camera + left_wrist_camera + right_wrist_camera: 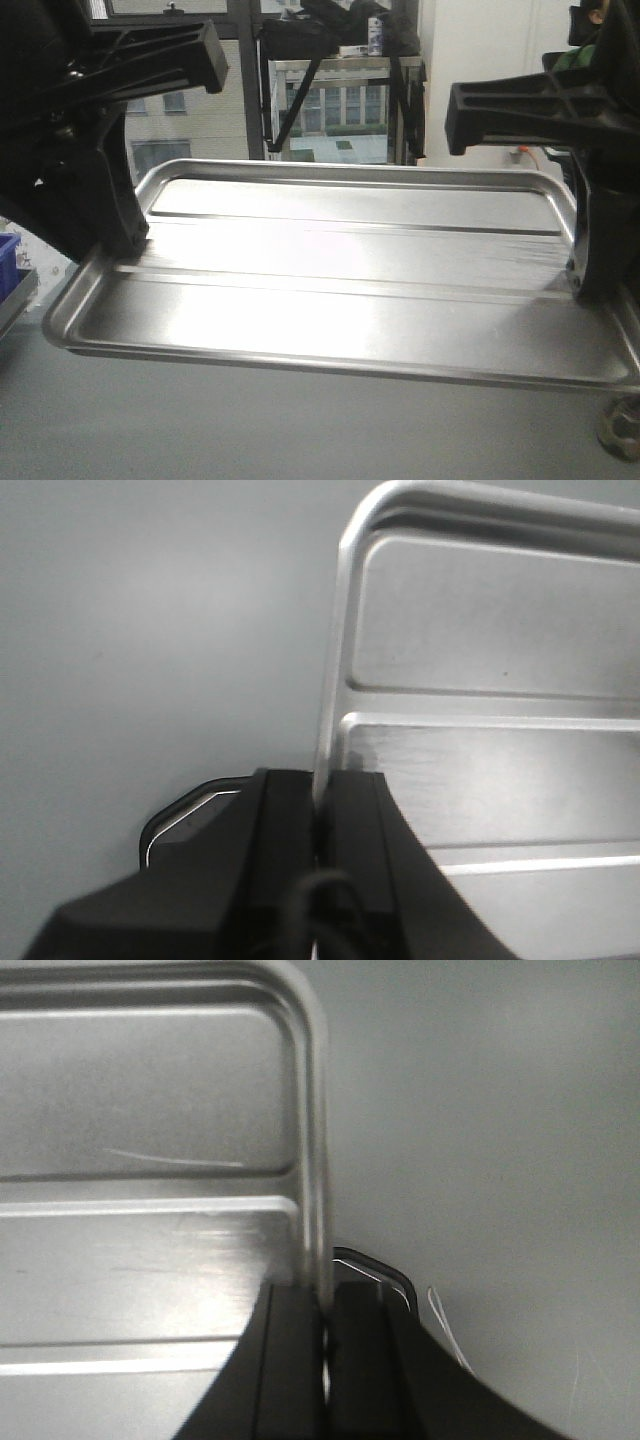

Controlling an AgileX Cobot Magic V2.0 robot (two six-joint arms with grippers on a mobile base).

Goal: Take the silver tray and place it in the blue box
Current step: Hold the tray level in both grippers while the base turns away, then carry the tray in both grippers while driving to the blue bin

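The silver tray (340, 290), shiny with two long ridges across its floor, is held up above the grey surface and fills the front view. My left gripper (125, 240) is shut on its left rim, and my right gripper (590, 275) is shut on its right rim. In the left wrist view the tray (480, 680) has its rim pinched between the black fingers of the left gripper (322, 800). The right wrist view shows the tray (150, 1160) with its rim clamped in the right gripper (325, 1305). A sliver of the blue box (8, 262) shows at the far left edge.
A grey tabletop (200, 420) lies under the tray. Behind it stand a window and a metal rack (345, 105). A small dark round object (622, 428) sits at the lower right. A thin white wire (445, 1330) lies on the table beside the right gripper.
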